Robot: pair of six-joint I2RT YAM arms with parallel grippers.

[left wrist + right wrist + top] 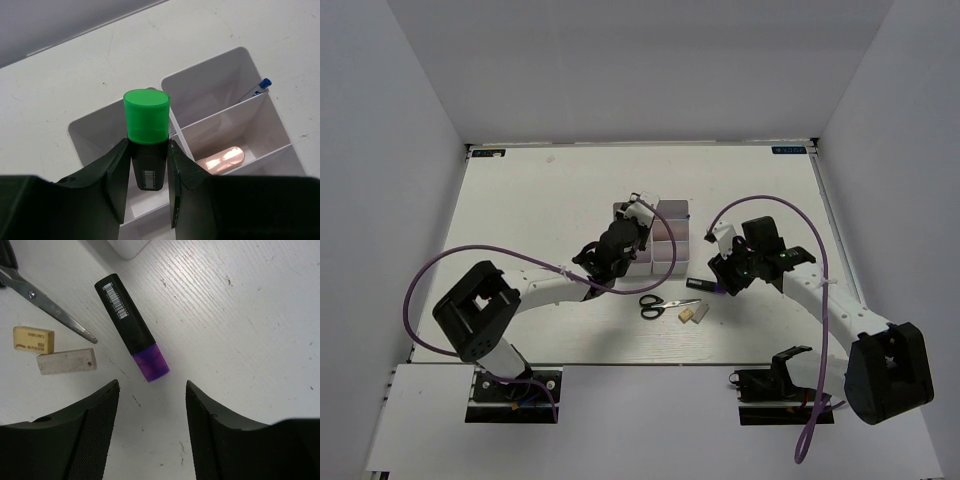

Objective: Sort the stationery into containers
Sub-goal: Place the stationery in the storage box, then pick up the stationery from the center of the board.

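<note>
L gripper (148,144) clamps green-capped marker (146,112) over bins (215,85); blue pen (261,86), pink clip (222,159) already in. R gripper (152,385) wide, empty; purple marker (132,327), scissors (50,305), erasers (65,361) to go.

Scissors (654,305) in front of bins (672,250), erasers (686,317) beside blades — marker (704,288) just behind erasers

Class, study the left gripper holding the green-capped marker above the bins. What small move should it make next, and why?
Probably lower slightly and open. The left gripper grips the green-capped marker directly over a white bin whose visible part looks bare, while neighbouring bins hold a blue pen and a pinkish piece.
</note>
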